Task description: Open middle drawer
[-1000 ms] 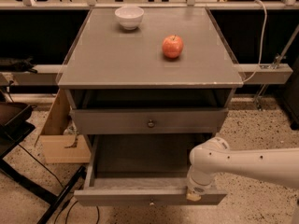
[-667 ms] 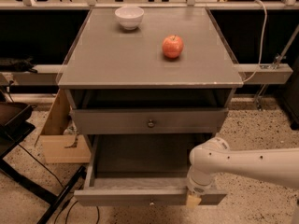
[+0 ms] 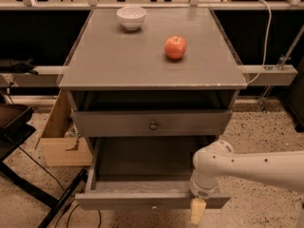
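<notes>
Since middle drawer (image 3: pixel 118 199) sits pulled well out below top drawer (image 3: pixel 114 123), my gripper (image 3: pixel 198 212) hangs at its front edge, right of knob (image 3: pixel 153 205). Gripper apart or together: cannot tell. Pull is done; back away from drawer.

Light is dim and warm, falling from above. The worktop (image 3: pixel 118 56) is evenly lit and matte, with no hard glare. The bowl (image 3: pixel 131 17) is the brightest spot; the apple (image 3: pixel 175 47) carries a small highlight on top. Both throw short, soft shadows. The recess under the worktop's overhang is near black, as is the background behind the cabinet (image 3: pixel 118 122). The white arm (image 3: pixel 256 167) reads bright. The pincer (image 3: pixel 198 212) hangs low, right of centre, before the cabinet, pale against the speckled floor (image 3: pixel 266 127).
</notes>
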Available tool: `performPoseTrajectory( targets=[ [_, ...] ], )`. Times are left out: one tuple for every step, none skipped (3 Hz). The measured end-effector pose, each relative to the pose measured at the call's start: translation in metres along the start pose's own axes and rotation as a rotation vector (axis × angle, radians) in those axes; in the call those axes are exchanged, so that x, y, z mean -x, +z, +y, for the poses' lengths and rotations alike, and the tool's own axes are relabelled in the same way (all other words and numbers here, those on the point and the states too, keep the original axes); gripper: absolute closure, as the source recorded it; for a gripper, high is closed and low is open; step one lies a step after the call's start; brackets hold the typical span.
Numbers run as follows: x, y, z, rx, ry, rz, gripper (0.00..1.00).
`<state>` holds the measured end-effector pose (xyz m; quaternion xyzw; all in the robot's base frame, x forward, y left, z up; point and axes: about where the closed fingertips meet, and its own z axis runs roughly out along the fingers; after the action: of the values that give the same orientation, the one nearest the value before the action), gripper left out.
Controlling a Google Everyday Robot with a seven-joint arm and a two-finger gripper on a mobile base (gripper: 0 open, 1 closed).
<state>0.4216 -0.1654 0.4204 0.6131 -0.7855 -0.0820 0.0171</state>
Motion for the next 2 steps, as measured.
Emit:
performPoseTrajectory(
  targets=[
    [0.004,-0.021,0.004,-0.029,-0.018,0.006,0.00],
    [0.005,-0.065,0.043,-0.046,-0.076,-0.019,0.00]
  ],
)
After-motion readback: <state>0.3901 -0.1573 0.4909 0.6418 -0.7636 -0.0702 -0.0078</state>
